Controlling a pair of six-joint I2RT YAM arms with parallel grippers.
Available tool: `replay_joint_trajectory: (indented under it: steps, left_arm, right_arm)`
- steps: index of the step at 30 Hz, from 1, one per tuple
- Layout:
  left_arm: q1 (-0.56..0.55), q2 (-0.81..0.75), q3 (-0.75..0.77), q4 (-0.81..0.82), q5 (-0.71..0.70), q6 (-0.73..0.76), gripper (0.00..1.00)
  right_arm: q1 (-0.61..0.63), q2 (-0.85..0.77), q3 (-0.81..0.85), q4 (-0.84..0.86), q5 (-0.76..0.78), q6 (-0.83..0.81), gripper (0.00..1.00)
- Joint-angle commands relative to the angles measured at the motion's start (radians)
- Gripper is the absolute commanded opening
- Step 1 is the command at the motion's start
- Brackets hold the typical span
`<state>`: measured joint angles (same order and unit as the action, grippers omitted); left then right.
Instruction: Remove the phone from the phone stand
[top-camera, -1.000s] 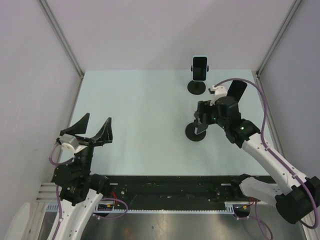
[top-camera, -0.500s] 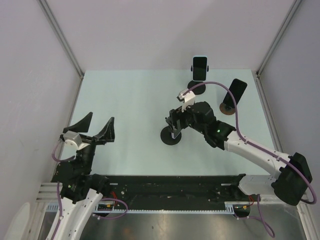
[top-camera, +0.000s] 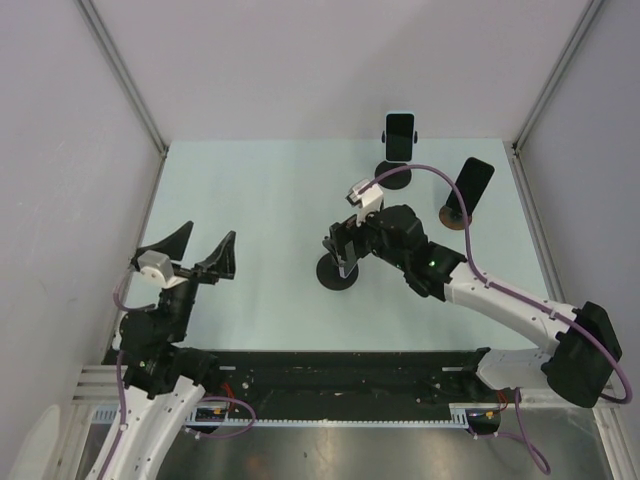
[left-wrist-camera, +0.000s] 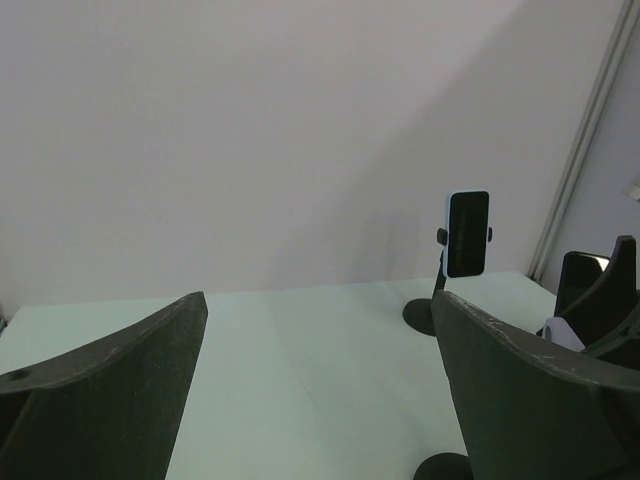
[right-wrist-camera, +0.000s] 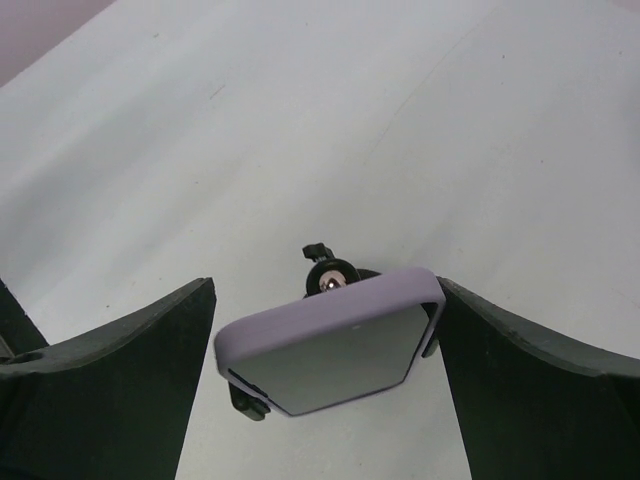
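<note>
A phone in a lavender case (right-wrist-camera: 330, 340) sits clamped on a black phone stand (right-wrist-camera: 331, 277). The stand's round base (top-camera: 336, 275) rests on the table near the middle. My right gripper (right-wrist-camera: 325, 292) is opening around the phone's two side edges, just above the stand; it also shows in the top view (top-camera: 346, 252). My left gripper (top-camera: 190, 255) is open and empty, raised at the near left, far from the phone. Its wide-spread fingers (left-wrist-camera: 110, 380) frame the left wrist view.
A second phone with a pale case (top-camera: 399, 136) stands on its own stand (top-camera: 393, 177) at the back. A third, dark phone (top-camera: 471, 184) leans on a stand (top-camera: 455, 218) at the right. Grey walls enclose the table on three sides.
My right gripper has moved left from the right-centre of the table toward the middle, and the phone and its stand moved with it. My left gripper shifted slightly forward.
</note>
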<state>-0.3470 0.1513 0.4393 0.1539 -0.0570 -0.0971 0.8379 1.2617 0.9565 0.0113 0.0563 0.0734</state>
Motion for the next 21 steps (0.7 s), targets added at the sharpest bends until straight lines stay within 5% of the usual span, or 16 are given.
replay_joint_trajectory:
  steps: [1, 5, 14, 21]
  left_arm:
    - [-0.006, 0.054, 0.030, -0.004, 0.029, 0.004, 1.00]
    - [-0.006, 0.151, 0.074, -0.069, 0.049, -0.027, 1.00]
    - [-0.006, 0.470, 0.217, -0.250, 0.339, -0.128, 1.00]
    - [-0.007, 0.527, 0.243, -0.289, 0.393, -0.156, 1.00]
  right_arm:
    - [0.013, -0.068, 0.067, 0.084, -0.042, -0.017, 1.00]
    - [0.015, -0.103, 0.067, 0.044, -0.044, -0.030, 1.00]
    - [0.024, -0.247, 0.018, -0.066, 0.027, -0.055, 1.00]
    - [0.020, -0.392, -0.093, -0.051, 0.054, 0.019, 1.00]
